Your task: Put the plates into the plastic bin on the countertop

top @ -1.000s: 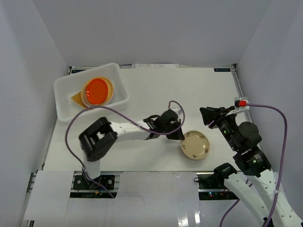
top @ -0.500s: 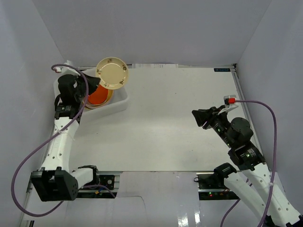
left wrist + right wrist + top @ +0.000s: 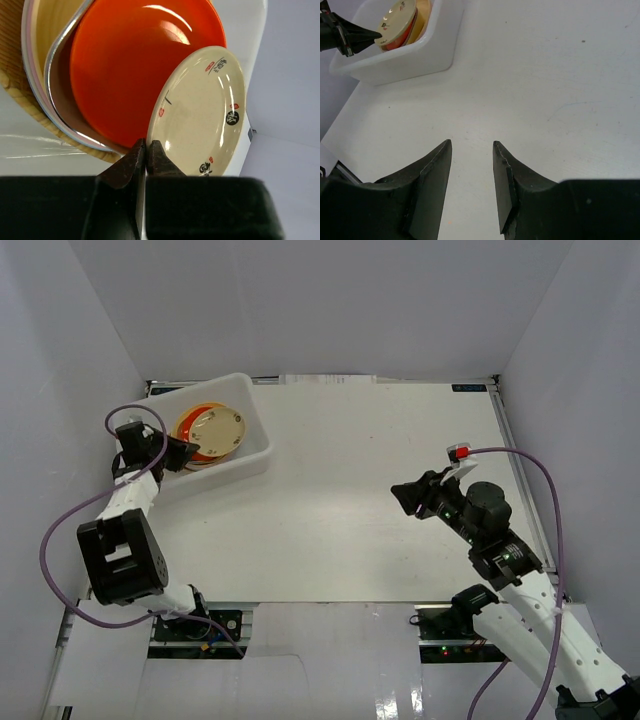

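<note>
While the left arm folds sharply back on itself at the left side of the countertop (image 3: pixel 370 470), with its forearm reaching away toward the near left end of the plastic bin (image 3: pixel 415 57), the left gripper (image 3: pixel 145 148) keeps both fingers clenched on the rim of a cream plate (image 3: pixel 200 115). That plate is inside the bin and tilted, leaning against an orange plate (image 3: pixel 125 75) that tops a stack of other plates (image 3: pixel 12 60). The bin itself stands at the far left corner of the countertop. The right arm rises from its base at the near right and bends in toward the middle. The right gripper (image 3: pixel 471 145) hovers over bare tabletop well apart from the bin, with its fingers parted and nothing between them. Small red and black marks that look like written characters run around the cream plate's border, but I cannot read them. A small blue label (image 3: pixel 467 388) at the far right edge of the table is too small to make out. The countertop is flat and white, edged by a dark rail (image 3: pixel 420 380) along its far side. Plain white walls (image 3: pixel 320 300) close it in at the back and on both sides.
</note>
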You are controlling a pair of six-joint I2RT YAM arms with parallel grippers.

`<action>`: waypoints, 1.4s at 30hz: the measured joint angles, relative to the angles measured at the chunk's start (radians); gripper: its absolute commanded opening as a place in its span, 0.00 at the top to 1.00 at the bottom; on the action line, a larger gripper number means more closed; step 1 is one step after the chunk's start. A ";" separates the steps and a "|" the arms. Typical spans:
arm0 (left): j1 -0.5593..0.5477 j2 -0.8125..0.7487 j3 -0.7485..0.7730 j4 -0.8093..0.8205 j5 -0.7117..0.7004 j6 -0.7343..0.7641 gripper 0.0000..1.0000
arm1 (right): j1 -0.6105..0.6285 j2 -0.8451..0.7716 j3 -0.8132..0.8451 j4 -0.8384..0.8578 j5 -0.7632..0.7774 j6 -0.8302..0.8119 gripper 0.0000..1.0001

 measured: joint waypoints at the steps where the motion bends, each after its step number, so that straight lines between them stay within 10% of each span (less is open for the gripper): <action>1: 0.000 0.021 0.004 0.006 0.006 0.000 0.75 | 0.000 0.002 -0.003 0.002 -0.003 0.000 0.55; 8: -0.002 0.064 0.014 0.007 0.012 0.029 0.02 | 0.000 0.012 -0.017 0.022 -0.010 0.011 0.55; 32: -0.201 -0.361 0.079 -0.098 -0.221 0.219 0.24 | 0.026 0.084 -0.021 0.085 -0.039 0.052 0.55; 42: -0.246 -0.039 0.159 -0.241 -0.212 0.374 0.15 | 0.070 0.138 -0.021 0.127 -0.039 0.060 0.54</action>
